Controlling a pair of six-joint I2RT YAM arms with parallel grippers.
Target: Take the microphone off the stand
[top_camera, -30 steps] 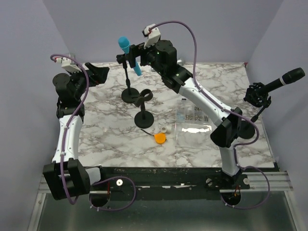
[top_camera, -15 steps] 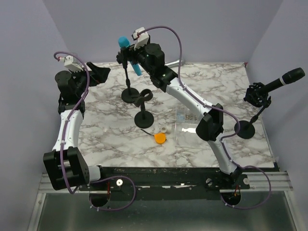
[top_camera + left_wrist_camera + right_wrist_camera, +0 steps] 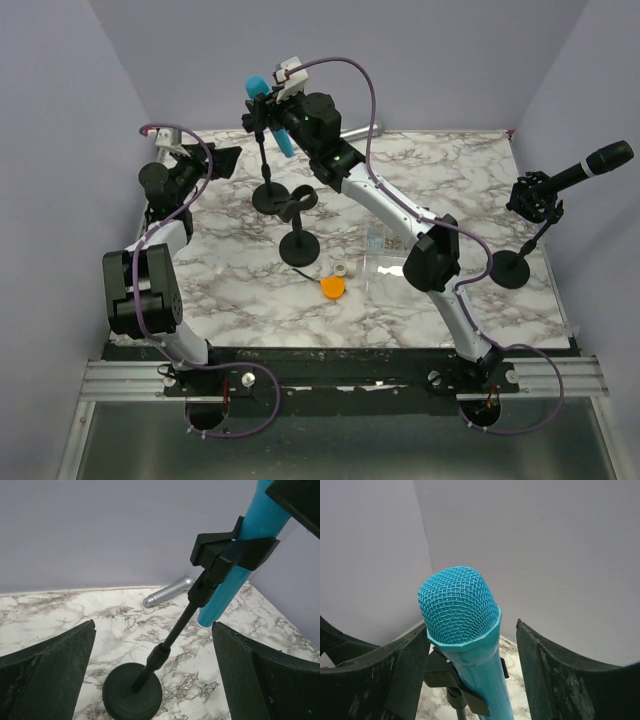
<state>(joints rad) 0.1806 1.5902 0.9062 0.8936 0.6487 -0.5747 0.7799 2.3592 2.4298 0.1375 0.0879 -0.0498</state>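
Note:
A blue microphone (image 3: 270,110) sits tilted in the clip of a black stand (image 3: 267,195) at the back of the marble table. In the right wrist view its mesh head (image 3: 457,605) stands between my right gripper's open fingers (image 3: 405,675), with a gap on the right side only. My right gripper (image 3: 278,105) is at the microphone's head, jaws apart. My left gripper (image 3: 222,160) is open and empty, left of the stand and apart from it. In the left wrist view the stand's base (image 3: 132,692), its clip (image 3: 232,547) and the blue body (image 3: 235,580) show between the fingers.
A second, empty stand (image 3: 298,245) is just in front of the first. A black microphone (image 3: 590,165) sits on a stand at the right edge. An orange disc (image 3: 332,287), a small white piece (image 3: 345,270) and a clear packet (image 3: 395,255) lie mid-table. A silver cylinder (image 3: 167,592) lies by the back wall.
My right gripper has moved left until its fingers flank the microphone's head. My left arm has shifted right and stretched out, its gripper turned toward the stand.

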